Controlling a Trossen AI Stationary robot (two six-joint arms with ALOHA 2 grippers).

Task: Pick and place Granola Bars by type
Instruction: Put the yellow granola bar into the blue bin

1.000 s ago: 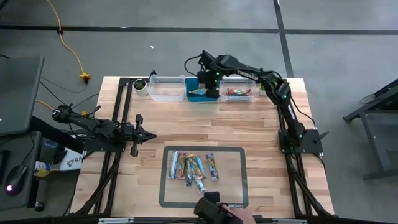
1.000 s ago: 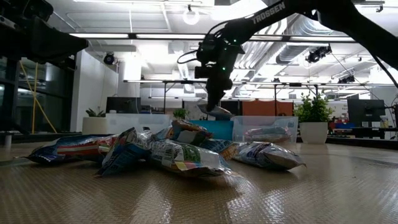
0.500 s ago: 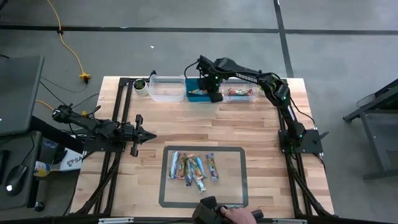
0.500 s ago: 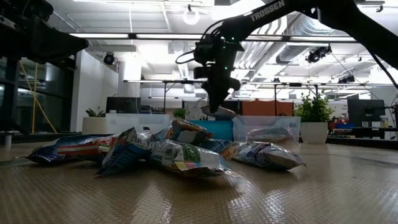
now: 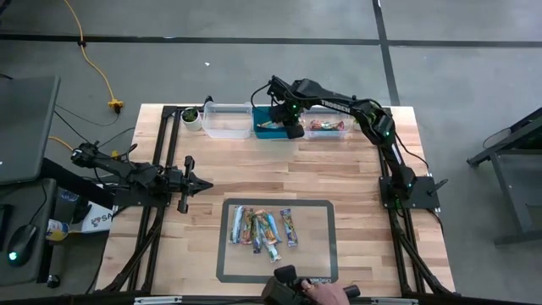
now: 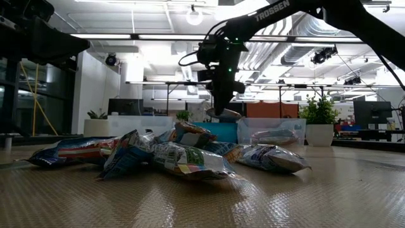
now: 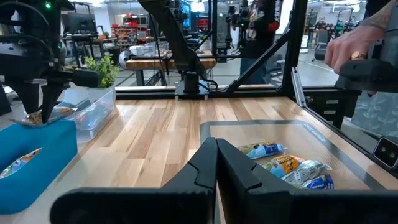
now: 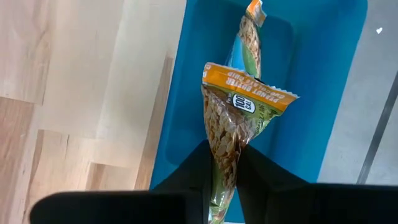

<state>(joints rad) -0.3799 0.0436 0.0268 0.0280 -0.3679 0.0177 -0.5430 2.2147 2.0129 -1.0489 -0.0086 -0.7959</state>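
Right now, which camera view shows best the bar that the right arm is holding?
The right wrist view: the bar fills it, pinched between the right fingers above the blue bin. The low view shows it small, the left wrist view tiny, and the high view hides it under the arm.

Even overhead light is falling on the counter (image 5: 279,169) in the high view, casting only faint, soft shadows under the arms. In the low view, ceiling lamps (image 6: 194,17) are glaring white and blowing out, while the arms are showing as dark silhouettes against the bright room; the near counter surface is blurring into soft focus and picking up pale sheen. In the right wrist view, the dark fingers (image 8: 194,174) are lying out of focus while the wrapper (image 8: 239,118) is showing crisp.
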